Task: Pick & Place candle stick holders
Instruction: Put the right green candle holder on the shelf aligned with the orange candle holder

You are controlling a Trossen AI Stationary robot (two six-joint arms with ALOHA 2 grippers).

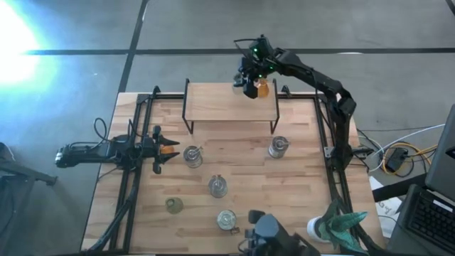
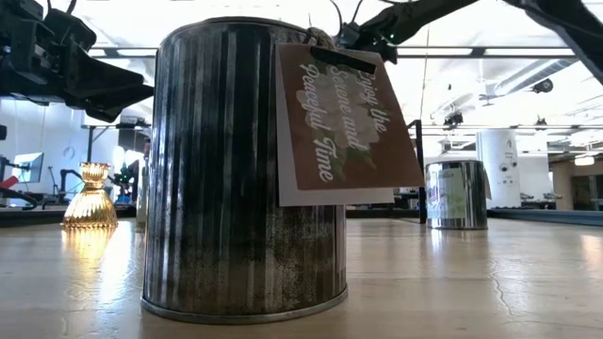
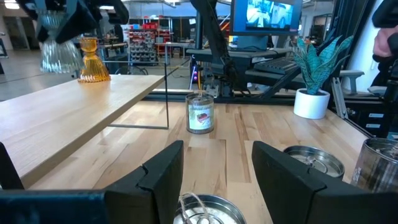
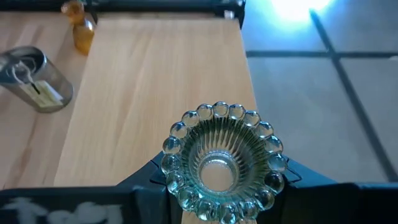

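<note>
Holding a pale green glass holder point(image 4: 221, 163) between its fingers, the right tool point(image 1: 248, 80) hangs over the far edge of the raised wooden shelf point(image 1: 227, 103), with the holder's beaded rim facing the wrist camera and its long axis running down toward the shelf. The bare board lies directly beneath the tool, so the coming move looks like a straight descent. An amber holder point(image 1: 262, 87) already stands on the shelf just beside the tool, ribbed and bulb-shaped; the drop should keep clear of it. The glass is fluted and smooth, likely slippery.

The left tool point(image 1: 158, 148) waits spread and empty well above the surface, a silvery tin-like holder point(image 1: 192, 155) just ahead of it. Other silvery holders point(image 1: 279, 147) and one small green holder point(image 1: 173, 205) stand farther off on the surface.
</note>
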